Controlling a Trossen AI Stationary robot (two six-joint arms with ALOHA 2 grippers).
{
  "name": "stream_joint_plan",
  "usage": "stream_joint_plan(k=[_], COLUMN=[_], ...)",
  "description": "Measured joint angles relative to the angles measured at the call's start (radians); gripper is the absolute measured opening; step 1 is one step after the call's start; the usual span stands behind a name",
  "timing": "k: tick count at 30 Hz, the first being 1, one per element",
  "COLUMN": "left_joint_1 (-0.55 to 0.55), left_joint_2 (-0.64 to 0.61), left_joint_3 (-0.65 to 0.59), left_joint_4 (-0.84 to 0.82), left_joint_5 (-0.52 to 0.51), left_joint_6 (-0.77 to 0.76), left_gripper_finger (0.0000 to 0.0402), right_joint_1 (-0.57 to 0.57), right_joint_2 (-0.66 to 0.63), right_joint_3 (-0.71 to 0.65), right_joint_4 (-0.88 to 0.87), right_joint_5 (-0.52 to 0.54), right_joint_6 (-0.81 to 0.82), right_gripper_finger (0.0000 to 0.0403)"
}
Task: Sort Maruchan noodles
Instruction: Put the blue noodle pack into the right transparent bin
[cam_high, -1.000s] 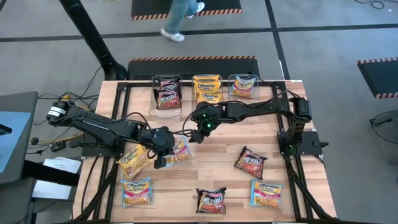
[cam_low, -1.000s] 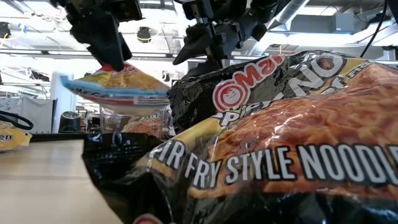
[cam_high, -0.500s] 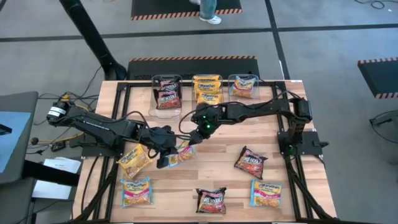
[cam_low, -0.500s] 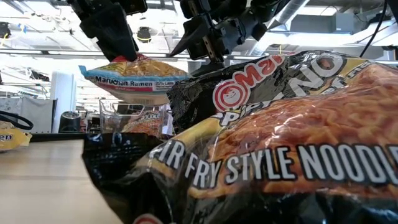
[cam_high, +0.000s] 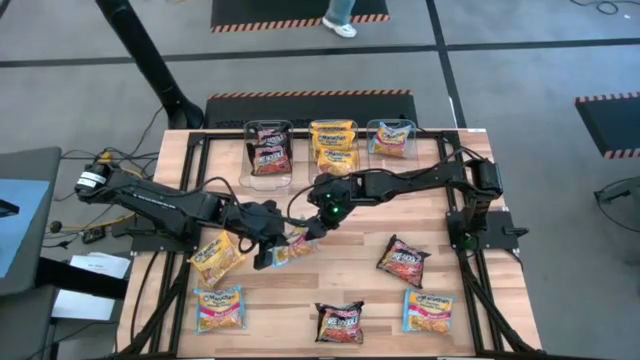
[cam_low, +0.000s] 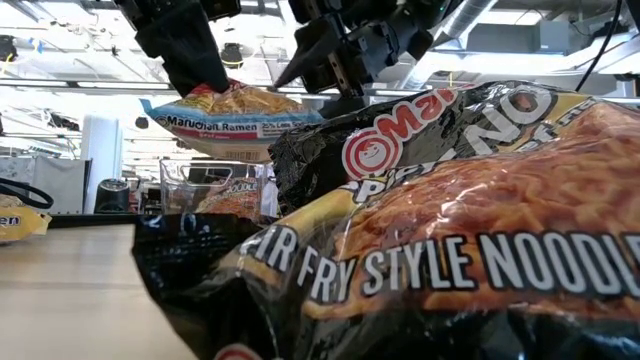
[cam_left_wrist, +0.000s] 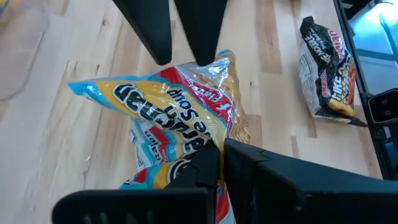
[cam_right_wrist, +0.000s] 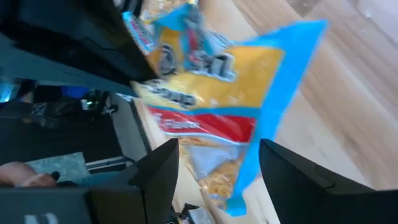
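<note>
1. Maruchan noodles: blue-yellow packet (cam_high: 290, 244) held above table centre, pinched in my left gripper (cam_high: 272, 250), fingers shut on one end.
2. Right gripper (cam_high: 313, 228) w/ fingers spread wide, straddling packet's other end.
3. Other packets lie on table (cam_high: 360, 275) & in tubs (cam_high: 333, 140) at back.

Low view: big black-and-orange crinkly noodle packet (cam_low: 470, 230) up close reads "STIR FRY STYLE NOODLE", partly cut off, with a red-and-white "Ma..." Maruchan logo above. Blue-yellow crinkly packet (cam_low: 235, 110) held in the air reads "Maruchan Ramen". Left wrist view: same packet (cam_left_wrist: 168, 118), "Soup" legible upside down.
</note>
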Motion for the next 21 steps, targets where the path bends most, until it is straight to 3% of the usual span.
stream_joint_plan(k=[5, 11, 16, 21], left_joint_1=[0.001, 0.013, 0.024, 0.038], left_joint_2=[0.000, 0.000, 0.000, 0.000], left_joint_3=[0.032, 0.036, 0.036, 0.036], left_joint_4=[0.001, -0.004, 0.005, 0.005], left_joint_5=[-0.017, -0.018, -0.017, -0.025], left_joint_6=[0.043, 0.065, 0.089, 0.109], left_gripper_finger=[0.0000, 0.0000, 0.0000, 0.0000], right_joint_1=[-0.003, -0.003, 0.002, 0.021], right_joint_2=[0.000, 0.000, 0.000, 0.000], right_joint_3=[0.000, 0.000, 0.000, 0.000], right_joint_4=[-0.030, 0.107, 0.123, 0.120], right_joint_5=[0.008, 0.006, 0.005, 0.029], right_joint_6=[0.001, 0.002, 0.027, 0.031], right_gripper_finger=[0.0247, 0.0247, 0.0245, 0.0208])
